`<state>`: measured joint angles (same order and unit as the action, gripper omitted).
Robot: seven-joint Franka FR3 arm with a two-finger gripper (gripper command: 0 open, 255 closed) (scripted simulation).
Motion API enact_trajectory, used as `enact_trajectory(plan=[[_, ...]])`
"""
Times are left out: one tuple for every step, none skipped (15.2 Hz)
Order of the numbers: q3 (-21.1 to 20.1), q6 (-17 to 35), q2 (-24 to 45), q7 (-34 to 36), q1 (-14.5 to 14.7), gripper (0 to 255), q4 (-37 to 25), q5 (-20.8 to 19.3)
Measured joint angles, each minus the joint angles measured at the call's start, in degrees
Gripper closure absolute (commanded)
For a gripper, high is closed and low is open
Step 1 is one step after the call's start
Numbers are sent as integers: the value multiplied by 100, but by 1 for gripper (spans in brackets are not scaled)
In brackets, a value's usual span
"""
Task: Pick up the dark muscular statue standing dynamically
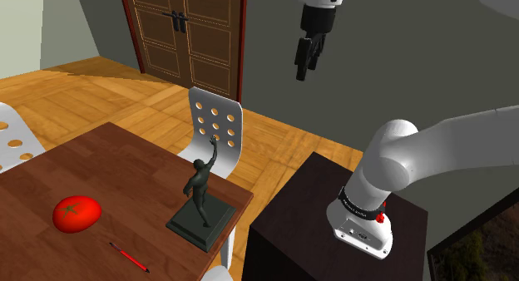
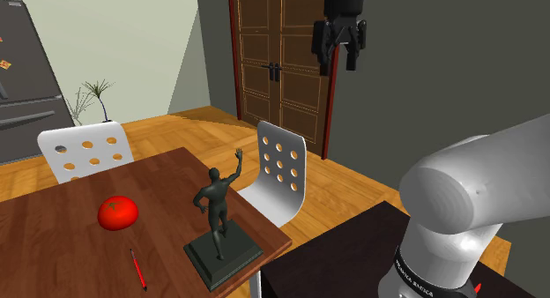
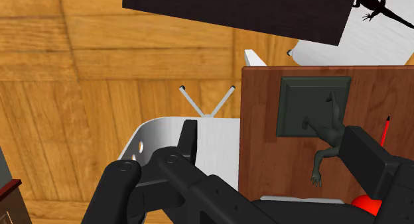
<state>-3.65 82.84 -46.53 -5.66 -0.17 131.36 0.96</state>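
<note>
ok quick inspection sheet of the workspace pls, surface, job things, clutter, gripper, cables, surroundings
surface: brown wooden table, with the dark box stand just off its corner
job's things: dark statue, upright on a dark square base near that corner, one arm raised, nothing touching it
clutter: red tomato and red pen, both on the table and apart from the statue
gripper: black gripper, fingers apart, holding nothing, high up and well clear of the statue
cables: nothing seen
surroundings: white chair with holes at the table's edge, wooden double door, fridge, potted plant, wood floor
</note>
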Motion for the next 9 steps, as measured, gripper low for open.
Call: enact_trajectory(plan=[[0,0,0,0,0,0,0,0],[-36,73,-11,28,17,0,71,27],[-106,204,5,84,45,0,164,77],[-203,356,58,163,80,0,236,143],[-290,542,100,229,115,0,351,204],[-363,703,187,277,141,0,392,247],[-450,876,262,340,173,0,456,300],[-526,1040,323,392,202,0,525,344],[-630,1230,392,468,242,0,613,402]])
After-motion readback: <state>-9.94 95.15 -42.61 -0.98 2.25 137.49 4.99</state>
